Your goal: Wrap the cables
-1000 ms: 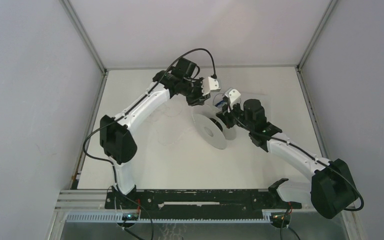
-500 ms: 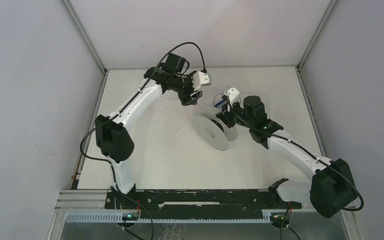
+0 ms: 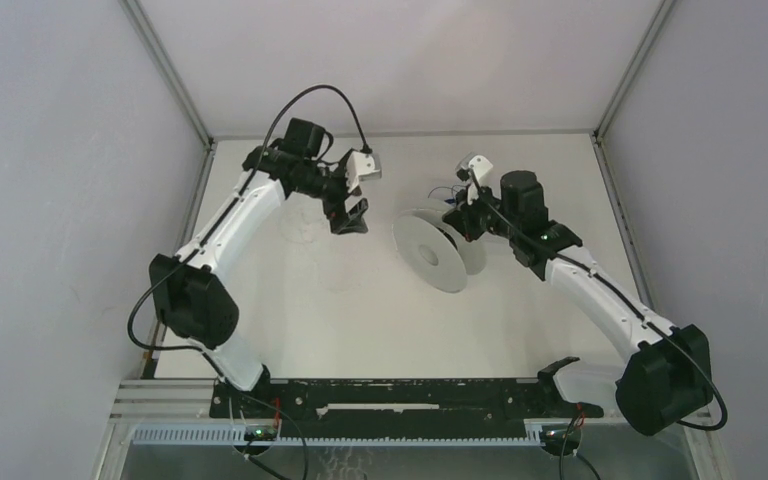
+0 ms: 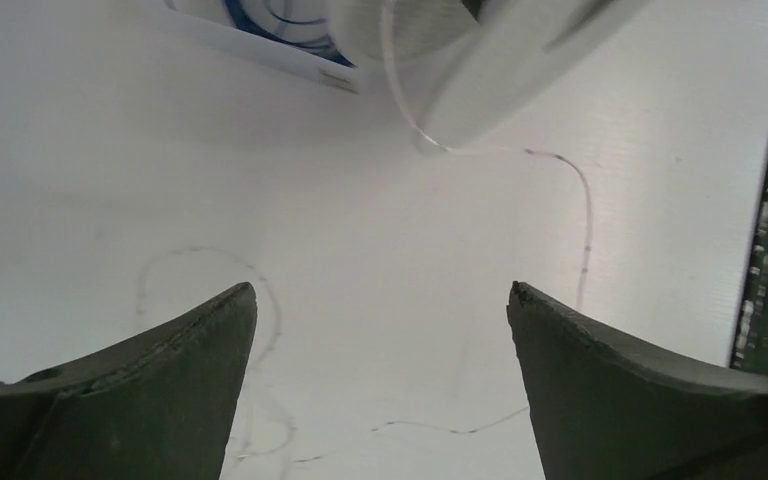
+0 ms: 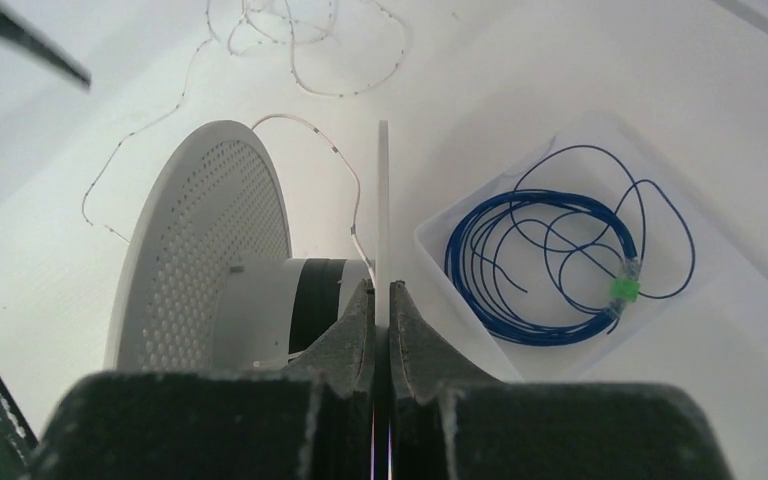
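Observation:
The cables are a hair-thin pale strand (image 4: 588,225) lying in loose loops on the white table, and one end runs up to the white spool (image 3: 428,252). My left gripper (image 3: 348,216) hangs wide open over these loops, left of the spool, with nothing between its fingers (image 4: 210,340). My right gripper (image 5: 382,292) is shut on the spool's thin solid flange, next to the hub. The strand (image 5: 332,148) passes behind the spool's perforated flange (image 5: 205,250) from a tangle of loops further off.
A shallow white tray (image 5: 440,235) beside the spool holds a coiled blue wire (image 5: 550,265) with a green tie. Grey walls enclose the table on three sides. A black rail (image 3: 400,395) runs along the near edge.
My left arm has swung left, away from the spool, and its gripper has opened wide. My right arm has shifted slightly back and right, still shut on the spool, which moved with it.

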You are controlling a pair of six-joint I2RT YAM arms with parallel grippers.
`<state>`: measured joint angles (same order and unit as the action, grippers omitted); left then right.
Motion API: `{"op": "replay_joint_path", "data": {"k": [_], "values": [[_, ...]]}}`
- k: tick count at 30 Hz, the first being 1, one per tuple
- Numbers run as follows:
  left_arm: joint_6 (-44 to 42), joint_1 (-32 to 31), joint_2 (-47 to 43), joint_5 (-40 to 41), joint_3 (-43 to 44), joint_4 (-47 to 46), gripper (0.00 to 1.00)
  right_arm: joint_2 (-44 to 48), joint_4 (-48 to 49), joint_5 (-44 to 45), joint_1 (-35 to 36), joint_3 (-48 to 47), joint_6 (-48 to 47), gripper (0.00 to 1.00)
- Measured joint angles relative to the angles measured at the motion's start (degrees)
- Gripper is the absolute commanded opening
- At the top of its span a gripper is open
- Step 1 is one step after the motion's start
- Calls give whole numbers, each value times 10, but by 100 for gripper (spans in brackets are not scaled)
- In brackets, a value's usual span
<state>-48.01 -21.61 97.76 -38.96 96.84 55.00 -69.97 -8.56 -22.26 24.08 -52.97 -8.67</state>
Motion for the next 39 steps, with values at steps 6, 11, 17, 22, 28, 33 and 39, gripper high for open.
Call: {"op": "replay_joint_path", "data": {"k": [6, 11, 17, 22, 28, 33, 39], "values": [[42, -2, -95, -38, -201, -98, 97, 0, -60, -28, -33, -69, 13, 0], [62, -2, -152, -63, -317, -186, 95, 0, -96, -44, -60, -130, 29, 0], [56, -2, -153, -67, -341, -216, 70, 0, -133, -49, -82, -161, 33, 0], [64, -2, -134, -61, -344, -234, 34, 0, -160, -49, -99, -179, 46, 0], [107, -2, -86, -29, -342, -238, 2, 0, -186, -58, -114, -217, 59, 0], [173, -2, -76, 27, -341, -276, 0, -5, -197, -93, -139, -243, 88, 0], [220, -7, -76, 95, -341, -324, 0, -29, -199, -127, -180, -282, 156, 0]]}}
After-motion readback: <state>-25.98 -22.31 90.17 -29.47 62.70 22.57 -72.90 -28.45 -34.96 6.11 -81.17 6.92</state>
